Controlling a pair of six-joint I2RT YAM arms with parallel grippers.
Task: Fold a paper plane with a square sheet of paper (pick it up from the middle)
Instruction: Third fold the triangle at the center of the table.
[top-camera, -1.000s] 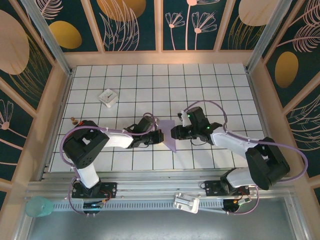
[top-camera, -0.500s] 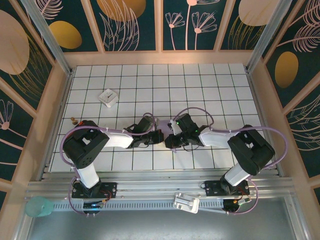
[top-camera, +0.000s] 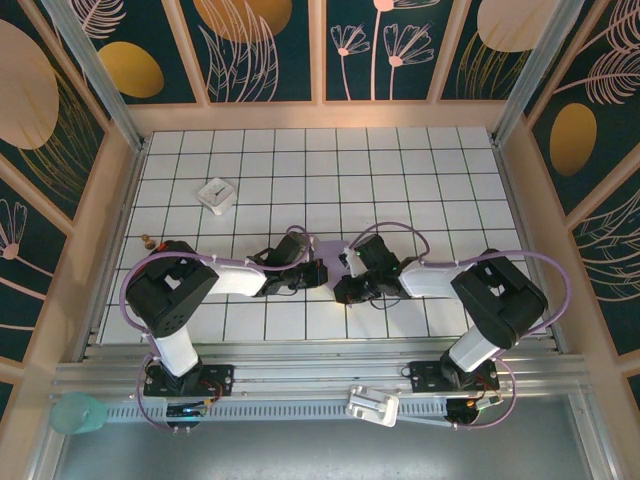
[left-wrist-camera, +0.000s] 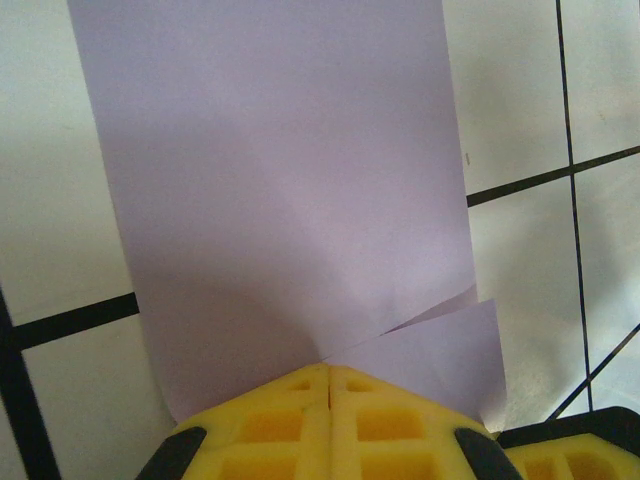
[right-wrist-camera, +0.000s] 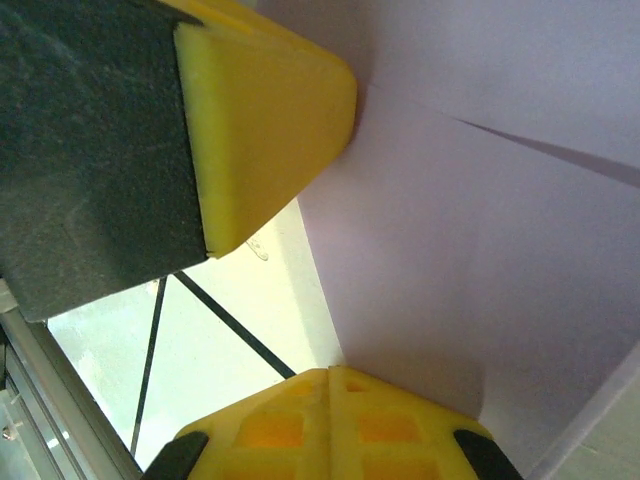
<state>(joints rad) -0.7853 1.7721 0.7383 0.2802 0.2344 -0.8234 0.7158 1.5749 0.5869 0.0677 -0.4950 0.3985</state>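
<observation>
The square sheet of paper (left-wrist-camera: 280, 180) is lavender and folded into overlapping layers with a slanted flap edge. My left gripper (left-wrist-camera: 330, 368) is shut on its near edge, yellow pads pressed together. In the right wrist view the paper (right-wrist-camera: 480, 220) runs down into my right gripper (right-wrist-camera: 330, 370), which is shut on its lower edge. The left gripper's yellow fingertip (right-wrist-camera: 260, 120) pinches the same sheet at upper left. From above, the left gripper (top-camera: 318, 274) and right gripper (top-camera: 343, 292) stand nearly tip to tip, and the paper between them is mostly hidden.
A small white block with a dark mark (top-camera: 215, 195) lies on the tiled table at the back left. A small brown piece (top-camera: 147, 241) sits by the left wall. Wooden walls ring the table (top-camera: 400, 180).
The right gripper swung left to meet the left gripper and closed on the paper. The purple triangle seen from above is now covered. The left arm stayed still.
</observation>
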